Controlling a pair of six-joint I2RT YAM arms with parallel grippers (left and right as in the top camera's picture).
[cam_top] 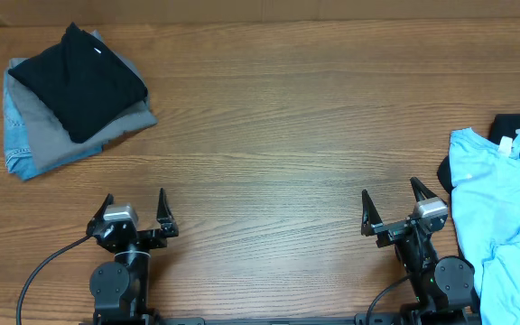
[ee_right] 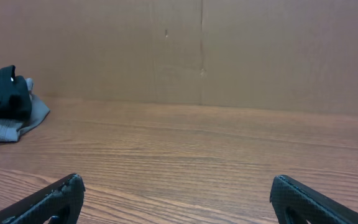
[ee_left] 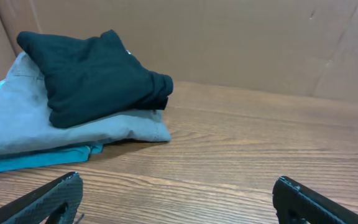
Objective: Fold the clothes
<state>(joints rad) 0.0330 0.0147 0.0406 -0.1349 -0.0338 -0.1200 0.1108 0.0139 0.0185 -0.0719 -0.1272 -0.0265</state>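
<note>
The clothes, a light blue T-shirt with a white neck tag, lie rumpled at the table's right edge in the overhead view, partly cut off by the frame. My right gripper stands open just left of the shirt, apart from it, with nothing between its fingers. My left gripper stands open near the front left, also empty, its fingers wide over bare wood. Only a sliver of the shirt shows in the right wrist view, at the lower right edge.
A stack of folded garments lies at the back left: a black one on a grey one on a blue one. A black cloth lies behind the T-shirt. A cardboard wall backs the wooden table.
</note>
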